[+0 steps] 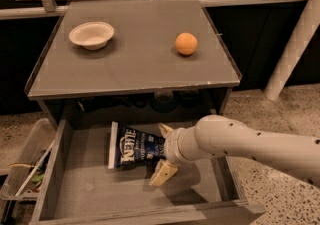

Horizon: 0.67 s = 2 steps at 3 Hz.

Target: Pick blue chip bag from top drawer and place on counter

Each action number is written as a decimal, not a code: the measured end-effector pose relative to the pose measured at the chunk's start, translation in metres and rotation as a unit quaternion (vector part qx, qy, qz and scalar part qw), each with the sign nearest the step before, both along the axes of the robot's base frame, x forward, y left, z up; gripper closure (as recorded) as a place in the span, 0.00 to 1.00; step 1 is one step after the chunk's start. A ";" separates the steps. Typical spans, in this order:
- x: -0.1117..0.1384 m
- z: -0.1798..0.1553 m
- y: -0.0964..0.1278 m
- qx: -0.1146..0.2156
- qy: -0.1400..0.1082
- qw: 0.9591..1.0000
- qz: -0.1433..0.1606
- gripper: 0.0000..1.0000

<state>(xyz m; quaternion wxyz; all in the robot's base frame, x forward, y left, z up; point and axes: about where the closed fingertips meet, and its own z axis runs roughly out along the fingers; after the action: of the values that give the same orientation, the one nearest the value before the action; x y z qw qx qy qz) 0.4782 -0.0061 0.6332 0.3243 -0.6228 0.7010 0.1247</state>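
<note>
The blue chip bag lies flat in the open top drawer, its white strip at the left end. My gripper reaches in from the right at the bag's right end. One pale finger sits in front of the bag's edge and the other behind it, so the jaws stand open around that end. The counter is above the drawer.
A cream bowl sits on the counter's left and an orange on its right. A clear plastic bin with clutter stands left of the drawer. A white pole leans at the right. My arm crosses the drawer's right side.
</note>
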 end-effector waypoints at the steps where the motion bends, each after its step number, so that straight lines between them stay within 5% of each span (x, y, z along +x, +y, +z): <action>1: 0.016 -0.025 0.008 0.006 0.014 1.000 -0.001 0.00; 2: 0.016 -0.027 0.009 0.007 0.016 1.000 0.000 0.18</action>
<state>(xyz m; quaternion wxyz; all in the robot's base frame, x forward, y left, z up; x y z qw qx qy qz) 0.4942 0.0031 0.6057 0.3169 -0.6188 0.7051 0.1397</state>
